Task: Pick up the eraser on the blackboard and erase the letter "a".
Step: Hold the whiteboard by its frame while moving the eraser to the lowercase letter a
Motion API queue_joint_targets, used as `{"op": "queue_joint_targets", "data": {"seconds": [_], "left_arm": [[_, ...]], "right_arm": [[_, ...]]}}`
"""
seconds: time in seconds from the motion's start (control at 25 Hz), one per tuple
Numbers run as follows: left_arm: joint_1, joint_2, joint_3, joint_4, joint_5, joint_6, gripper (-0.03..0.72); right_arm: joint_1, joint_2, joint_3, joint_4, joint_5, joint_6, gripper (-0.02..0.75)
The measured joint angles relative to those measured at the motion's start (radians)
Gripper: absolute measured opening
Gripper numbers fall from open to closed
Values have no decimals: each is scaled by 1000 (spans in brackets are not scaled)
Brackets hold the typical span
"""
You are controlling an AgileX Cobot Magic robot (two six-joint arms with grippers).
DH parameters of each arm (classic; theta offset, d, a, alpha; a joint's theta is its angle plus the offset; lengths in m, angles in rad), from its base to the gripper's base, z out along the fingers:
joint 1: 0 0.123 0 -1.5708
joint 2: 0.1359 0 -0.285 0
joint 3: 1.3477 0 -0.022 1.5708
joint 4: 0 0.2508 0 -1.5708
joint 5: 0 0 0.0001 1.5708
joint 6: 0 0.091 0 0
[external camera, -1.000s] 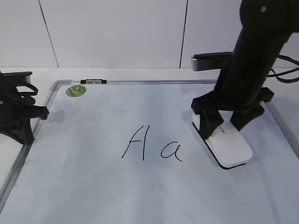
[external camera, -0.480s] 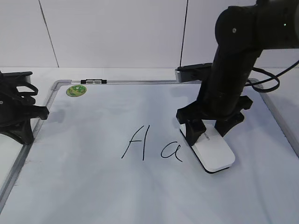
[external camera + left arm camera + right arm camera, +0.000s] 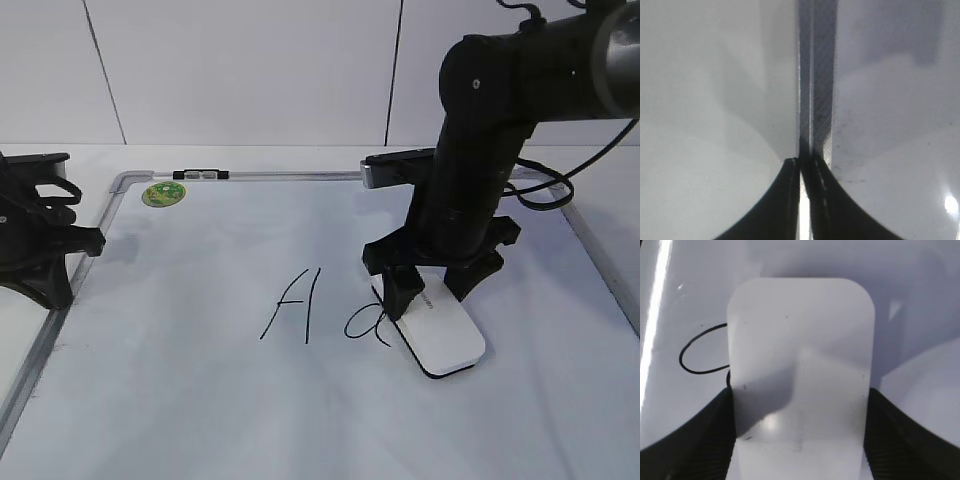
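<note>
My right gripper (image 3: pixel 431 283) is shut on the white eraser (image 3: pixel 440 328) and presses it flat on the blackboard (image 3: pixel 200 400). The eraser's left edge touches the right side of the letter "a" (image 3: pixel 360 324), whose tail is partly covered. In the right wrist view the eraser (image 3: pixel 800 370) fills the middle between my fingers (image 3: pixel 695 440), and the loop of the "a" (image 3: pixel 702 352) shows at its left. My left gripper (image 3: pixel 45 245) rests shut over the board's left frame edge (image 3: pixel 815 90), holding nothing.
A capital "A" (image 3: pixel 292 305) is written left of the "a". A round green sticker (image 3: pixel 162 194) and a small black-and-white clip (image 3: pixel 200 175) sit at the board's top left. A grey frame (image 3: pixel 30 370) borders the board.
My right gripper has slid the eraser to the left across the board, from well right of the "a" until it touches the letter. The left arm has not moved.
</note>
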Motion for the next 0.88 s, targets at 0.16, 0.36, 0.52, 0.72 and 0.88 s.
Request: {"op": "queue_joint_targets", "data": {"seconds": [0.16, 0.36, 0.52, 0.72, 0.88], "left_arm": [[0, 0, 0, 0, -1, 0, 18], [0, 0, 0, 0, -4, 0, 18], [0, 0, 0, 0, -5, 0, 18], [0, 0, 0, 0, -5, 0, 18], [0, 0, 0, 0, -6, 0, 18]], "right_arm": [[0, 20, -11, 2, 0, 0, 534], [0, 28, -22, 4, 6, 0, 534], [2, 32, -27, 5, 12, 0, 534], [35, 37, -31, -6, 9, 0, 534], [84, 37, -33, -12, 2, -7, 534]]}}
